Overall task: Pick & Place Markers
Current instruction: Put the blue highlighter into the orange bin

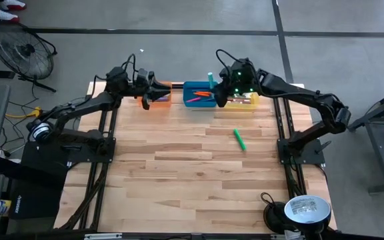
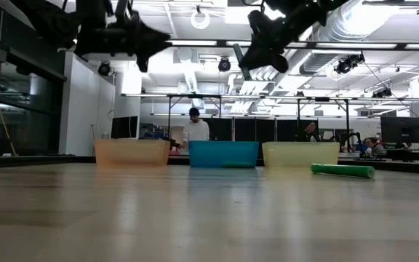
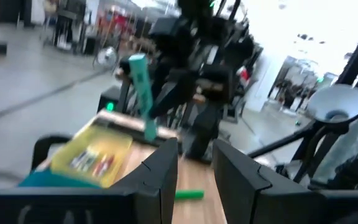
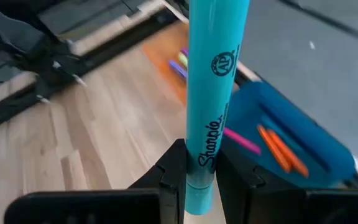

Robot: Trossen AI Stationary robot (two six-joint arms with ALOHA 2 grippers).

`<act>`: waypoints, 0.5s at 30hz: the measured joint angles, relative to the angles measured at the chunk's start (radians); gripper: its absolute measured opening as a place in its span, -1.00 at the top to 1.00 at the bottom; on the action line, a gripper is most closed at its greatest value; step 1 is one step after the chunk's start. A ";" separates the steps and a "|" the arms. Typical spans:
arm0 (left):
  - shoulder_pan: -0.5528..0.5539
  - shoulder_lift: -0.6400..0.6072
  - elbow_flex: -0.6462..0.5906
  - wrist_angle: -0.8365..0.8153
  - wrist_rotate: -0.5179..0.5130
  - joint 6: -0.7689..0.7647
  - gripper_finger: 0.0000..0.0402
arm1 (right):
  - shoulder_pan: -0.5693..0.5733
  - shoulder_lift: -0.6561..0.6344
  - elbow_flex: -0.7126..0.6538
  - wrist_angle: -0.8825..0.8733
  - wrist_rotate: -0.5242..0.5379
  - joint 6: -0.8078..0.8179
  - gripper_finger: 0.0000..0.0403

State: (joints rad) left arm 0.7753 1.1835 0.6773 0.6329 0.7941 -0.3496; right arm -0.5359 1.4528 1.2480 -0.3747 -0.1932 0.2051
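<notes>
My right gripper (image 4: pixel 201 167) hangs high over the blue bin (image 1: pixel 197 95), shut on a teal marker (image 4: pixel 211 74) whose free end (image 1: pixel 211 78) sticks up. My left gripper (image 3: pixel 195 171) hovers open and empty above the orange bin (image 1: pixel 159 101). A green marker (image 1: pixel 239 139) lies flat on the wood right of the table's middle. Orange and pink markers (image 4: pixel 272 146) lie in the blue bin, and other markers lie in the orange bin (image 4: pixel 174 59) and the yellow bin (image 1: pixel 243 101). My right gripper pinches the teal marker's barrel near its lower end (image 4: pixel 201 163) between the two fingers. Most of the marker stands out past the fingertips. It is lifted clear, close to upright with a slight tilt (image 3: pixel 140 93), high above the bins.
The three bins stand in a row at the table's far edge: orange (image 2: pixel 132 152), blue (image 2: pixel 223 153), yellow (image 2: pixel 300 153). The wooden table (image 1: pixel 179 180) stretches bare toward the near edge. A lamp head (image 1: pixel 307 209) sits at the near right corner. People stand in the room behind.
</notes>
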 joint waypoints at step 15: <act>-0.121 0.060 0.147 0.013 -0.207 -0.039 0.51 | 0.067 0.013 0.000 0.338 -0.162 -0.080 0.74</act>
State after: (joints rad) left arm 0.6540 1.2438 0.8240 0.6455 0.5874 -0.3886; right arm -0.4692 1.4656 1.2476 -0.0368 -0.3551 0.1254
